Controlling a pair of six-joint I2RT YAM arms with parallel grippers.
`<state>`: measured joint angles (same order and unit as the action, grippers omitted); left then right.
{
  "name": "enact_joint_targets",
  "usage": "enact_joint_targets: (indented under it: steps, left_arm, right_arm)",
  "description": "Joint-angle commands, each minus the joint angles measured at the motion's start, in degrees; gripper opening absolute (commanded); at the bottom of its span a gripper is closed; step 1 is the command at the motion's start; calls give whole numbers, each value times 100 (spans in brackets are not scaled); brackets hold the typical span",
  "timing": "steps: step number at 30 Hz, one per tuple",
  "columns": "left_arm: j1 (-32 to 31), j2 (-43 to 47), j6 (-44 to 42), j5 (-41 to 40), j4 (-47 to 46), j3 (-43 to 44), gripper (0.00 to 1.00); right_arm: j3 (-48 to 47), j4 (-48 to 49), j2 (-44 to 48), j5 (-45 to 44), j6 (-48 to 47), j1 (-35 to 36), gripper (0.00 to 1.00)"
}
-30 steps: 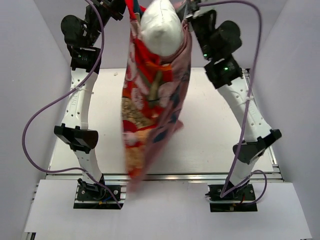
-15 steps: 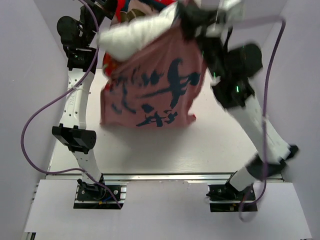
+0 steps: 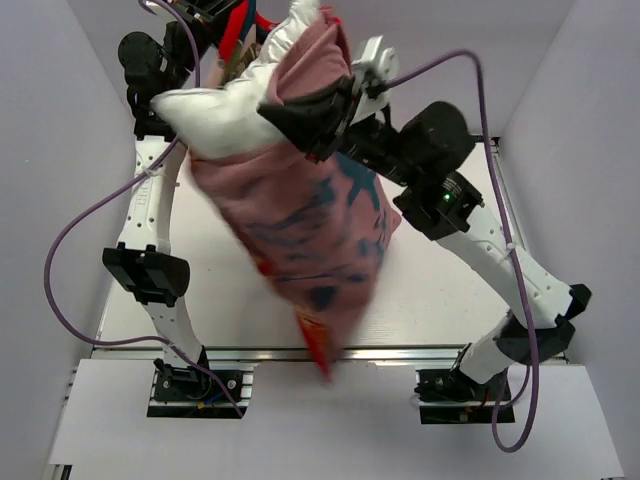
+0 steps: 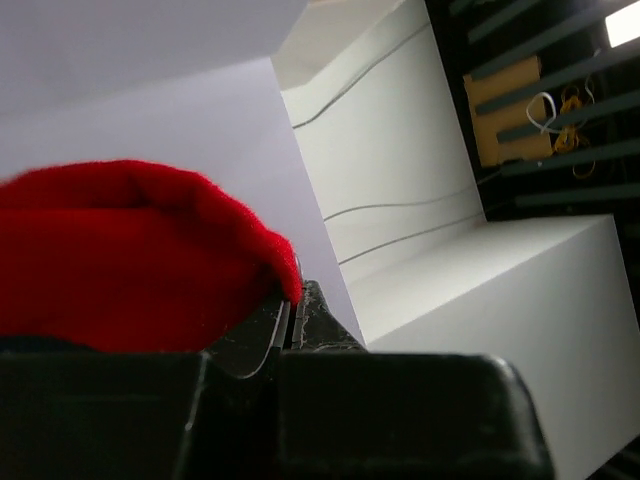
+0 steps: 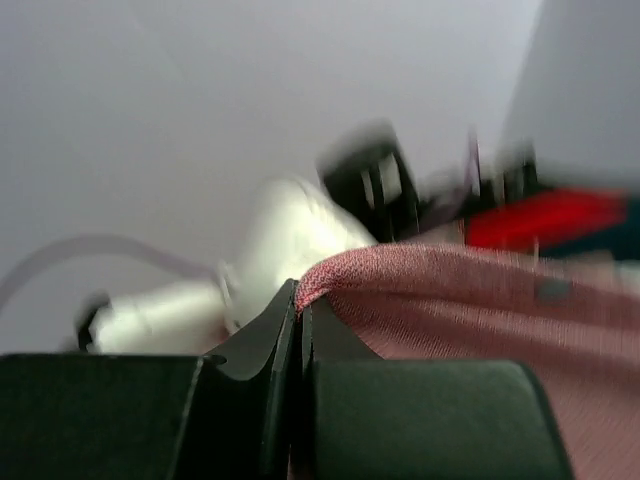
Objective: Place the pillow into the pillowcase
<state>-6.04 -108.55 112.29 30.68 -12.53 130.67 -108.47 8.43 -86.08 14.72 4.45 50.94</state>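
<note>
The pillowcase hangs in the air over the table, its dull pink side with dark marks facing the top camera and its lower corner swinging toward the near edge. The white pillow bulges out of its upper opening to the left. My right gripper is shut on the case's pink rim, as the right wrist view shows. At the top of the scene, my left gripper is shut on the red edge of the case, pinched at its tips.
The white table lies below, boxed in by pale walls on the left and right. Purple cables loop beside both arms. The arm bases sit at the near edge.
My right arm has shaken the case: it swung from hanging straight, out to a spread pink face, and now slants toward the near edge. The right arm has swept left across the middle.
</note>
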Motion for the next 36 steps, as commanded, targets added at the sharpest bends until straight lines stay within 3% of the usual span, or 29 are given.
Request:
enact_joint_targets:
  steps: [1,3,4,5,6,7,9,11,13,14,16,19,22,24,26,28,31,32,36]
  left_arm:
    - [-55,71,-84,-176,-109,345,0]
    - [-55,184,-84,-45,-188,354,0]
    - [-55,238,-76,8,-223,362,0]
    - [-55,308,-67,87,-284,389,0]
    - [-55,361,-58,140,-267,519,0]
    - [-55,483,-58,184,-250,582,0]
    - [-55,642,-49,219,-302,600,0]
    - [-46,888,-67,202,-293,556,0]
    - [-46,993,-76,62,-311,486,0]
    - [-55,959,-84,-8,-267,512,0]
    - [-55,801,-102,-176,-249,669,0]
    - [-81,318,-172,-334,-109,994,0]
    - [-143,106,-172,-343,-126,882,0]
    - [-204,106,-190,-326,-144,767,0]
    - [-222,167,-199,-308,-118,749,0]
    - [-222,334,-216,-273,-91,749,0]
    - [-213,650,-216,-203,-48,679,0]
    - [-213,747,-242,-150,-56,566,0]
    - [-213,1265,-374,-158,-100,-39,0]
  right_arm:
    - [-1745,503,-310,-150,-583,303,0]
    - [-2194,1016,-882,-1974,-1328,312,0]
    - [-2214,1491,-1032,-2687,-2446,242,0]
    - [-2266,1974,-1373,-3720,-2866,32,0]
    - [-2476,2222,-1602,-3974,-2966,-326,0]
    - [-3148,1772,-1796,-4116,-2523,-1244,0]
    - [-3400,1312,-2158,-4354,-2151,-2423,0]
    - [-2691,1084,-1913,-4277,-1740,-2973,0]
    - [-2164,384,-1545,-3647,-1300,-3282,0]
    - [-1457,249,-1021,-2564,-827,-3283,0]
    - [-610,648,-142,-632,-621,-2838,0]
    - [421,1089,677,491,-1305,-968,0]
    - [74,1215,594,376,-1727,914,0]
    - [-662,1161,348,24,-2033,1460,0]
    - [-1017,1336,-65,-1177,-2420,1480,0]
    - [-1124,2248,-477,-2467,-3209,991,0]
    - [-1878,2235,-1153,-3226,-2925,-607,0]
    - [-2098,2129,-1322,-3378,-2923,-1264,0]
    - [-2145,1471,-1491,-3397,-2442,-2289,0]
